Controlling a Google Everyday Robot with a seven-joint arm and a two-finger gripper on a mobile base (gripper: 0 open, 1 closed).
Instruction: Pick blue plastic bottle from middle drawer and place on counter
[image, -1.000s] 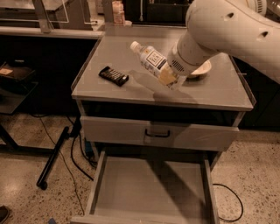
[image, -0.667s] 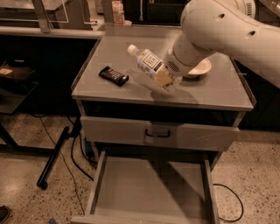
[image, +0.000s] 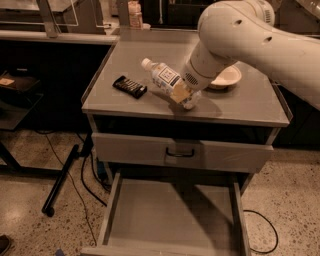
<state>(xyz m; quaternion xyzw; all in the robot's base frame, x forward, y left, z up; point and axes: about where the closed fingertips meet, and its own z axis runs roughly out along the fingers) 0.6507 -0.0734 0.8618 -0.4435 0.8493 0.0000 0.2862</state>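
The blue plastic bottle (image: 165, 76), clear with a white cap and a white label, is tilted with its cap up to the left and its base low over the counter (image: 240, 107). I cannot tell whether the base touches. My gripper (image: 182, 94) is shut on the bottle's lower end, at the front middle of the counter. The white arm reaches in from the upper right. The middle drawer (image: 170, 210) is pulled open below, and its grey floor is bare.
A black rectangular bar (image: 129, 86) lies on the counter left of the bottle. A pale shallow dish (image: 226, 76) sits behind the arm on the right. A closed drawer front with a dark handle (image: 180, 152) is above the open drawer. Cables and a black stand leg (image: 62, 177) lie on the floor at left.
The gripper has carried the bottle slightly down and to the left, closer to the counter surface. The drawer and the black bar have not moved.
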